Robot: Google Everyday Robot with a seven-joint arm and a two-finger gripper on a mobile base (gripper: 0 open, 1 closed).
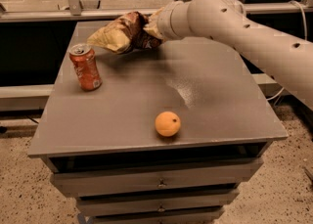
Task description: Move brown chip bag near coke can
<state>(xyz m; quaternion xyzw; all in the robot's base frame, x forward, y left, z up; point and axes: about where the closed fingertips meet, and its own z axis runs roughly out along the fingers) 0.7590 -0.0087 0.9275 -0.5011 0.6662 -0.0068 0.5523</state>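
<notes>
We hold chip bag (120,33) aloft by one end, gripper (150,28) clamped on it; we judge it light, crinkly, crushable. Can (85,66) near, on bench (220,105).

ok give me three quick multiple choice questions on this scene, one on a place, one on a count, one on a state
1. Where on the table is the coke can?
A) left side
B) right edge
C) front centre

2. How much fruit lies on the table?
A) one orange
B) two oranges
C) none

3. What state is the brown chip bag in?
A) lying flat beside the orange
B) held in the air by the gripper over the table's far left part
C) tucked in a drawer

Answers:
1 A, the can stands upright near the left edge.
2 A, a single orange sits near the front.
3 B, the gripper is closed on the bag's right end and the bag hangs clear of the tabletop.
</notes>
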